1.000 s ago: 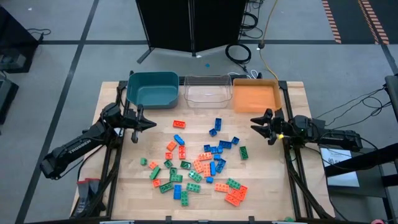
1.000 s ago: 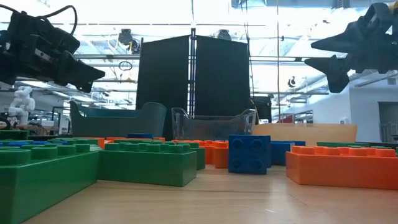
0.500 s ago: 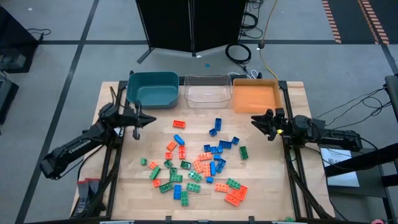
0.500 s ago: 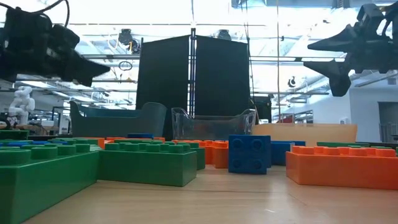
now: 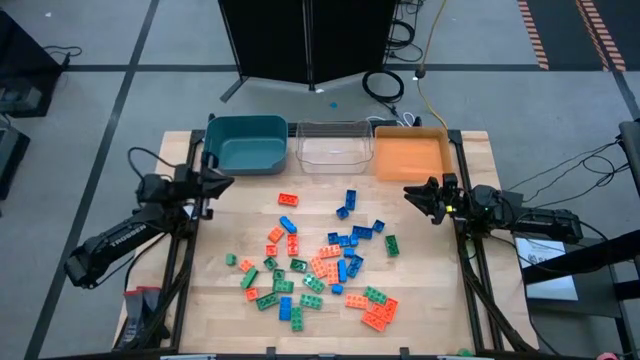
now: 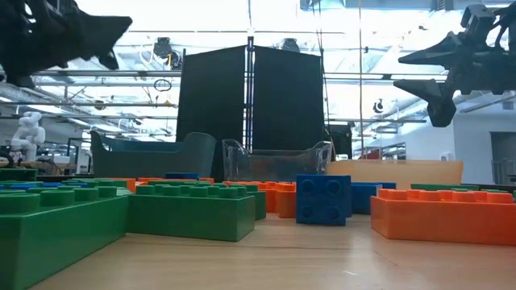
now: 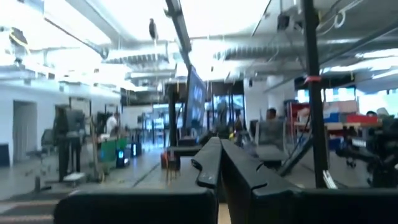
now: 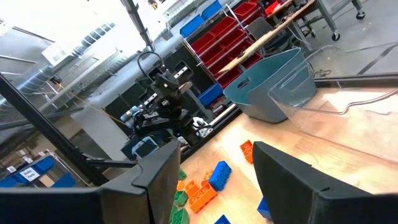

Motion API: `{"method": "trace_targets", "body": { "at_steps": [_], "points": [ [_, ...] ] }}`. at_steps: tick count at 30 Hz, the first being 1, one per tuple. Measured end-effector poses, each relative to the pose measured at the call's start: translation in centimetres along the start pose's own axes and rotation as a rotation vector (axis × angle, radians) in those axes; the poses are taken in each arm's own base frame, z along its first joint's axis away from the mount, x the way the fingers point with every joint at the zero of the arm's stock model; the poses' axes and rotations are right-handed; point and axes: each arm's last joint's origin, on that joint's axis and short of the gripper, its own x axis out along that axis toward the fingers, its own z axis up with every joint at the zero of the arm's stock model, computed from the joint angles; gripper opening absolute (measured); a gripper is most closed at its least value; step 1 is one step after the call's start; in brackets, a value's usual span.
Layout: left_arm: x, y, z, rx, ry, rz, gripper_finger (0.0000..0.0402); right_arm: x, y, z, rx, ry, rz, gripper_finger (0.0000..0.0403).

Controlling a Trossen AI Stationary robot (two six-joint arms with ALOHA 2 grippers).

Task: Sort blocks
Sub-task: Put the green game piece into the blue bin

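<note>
Several green, blue and orange-red blocks [image 5: 320, 265] lie scattered on the wooden table's middle and near part, and the low view shows them close up [image 6: 322, 199]. My left gripper [image 5: 226, 181] hangs shut above the table's left edge, near the teal bin, with its fingers tipped upward [image 6: 113, 28] and nothing in them [image 7: 219, 158]. My right gripper [image 5: 410, 195] hovers open at the right edge, near the orange bin, pointing toward the table's middle [image 6: 413, 71]. There is nothing between its fingers [image 8: 214, 168].
Three bins stand in a row along the far edge: teal [image 5: 243, 143], clear [image 5: 331, 143] and orange [image 5: 410, 152]. A dark cabinet [image 5: 310, 40] stands behind the table. Bare wood [image 5: 440, 300] shows at the near right and along the far strip in front of the bins.
My left gripper has risen and tipped its fingers from slightly downward to upward, drawing back a little toward the table's left edge; it stays shut. My right gripper has rolled a little about its own axis without leaving its place. The blocks lie as before.
</note>
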Motion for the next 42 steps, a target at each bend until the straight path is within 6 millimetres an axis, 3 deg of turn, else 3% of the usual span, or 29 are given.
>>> {"method": "trace_targets", "body": {
  "at_steps": [5,13,17,21,24,29,33,36,39,42],
  "points": [
    [0.0,-0.2,0.8,0.005,-0.066,-0.019,0.0017,0.0,0.0,0.0,0.033,0.000,0.000,0.0199],
    [0.0,-0.3,0.9,-0.278,-0.069,-0.031,0.0017,0.0,0.0,0.0,0.068,0.001,0.001,0.0199],
    [0.0,-0.2,1.0,-0.320,-0.077,-0.024,0.0017,0.0,0.0,0.0,0.069,0.001,0.001,0.0199],
    [-0.1,0.2,1.3,-0.227,-0.169,0.132,0.0017,0.0,0.0,0.1,0.066,-0.020,-0.019,0.0199],
    [-0.1,0.5,2.2,-0.335,-0.280,0.234,0.0017,0.0,0.1,0.4,0.063,-0.078,-0.034,0.0199],
    [1.3,0.1,6.4,-0.385,-0.284,0.158,0.0017,-0.4,1.5,2.4,0.022,-0.294,0.102,0.0199],
    [2.9,-0.4,12.4,-0.315,-0.258,0.162,0.0017,-2.0,3.4,4.9,-0.060,-0.586,0.301,0.0199],
    [4.2,-0.3,16.0,-0.336,-0.127,0.240,0.0017,-3.4,4.9,6.6,-0.169,-0.742,0.403,0.0199],
    [5.3,0.2,18.1,-0.451,0.060,0.359,0.0017,-3.8,6.7,8.5,-0.284,-0.712,0.407,0.0199],
    [6.3,0.7,19.0,-0.531,0.261,0.417,0.0017,-3.4,8.3,10.4,-0.375,-0.537,0.285,0.0199]
  ]
}}
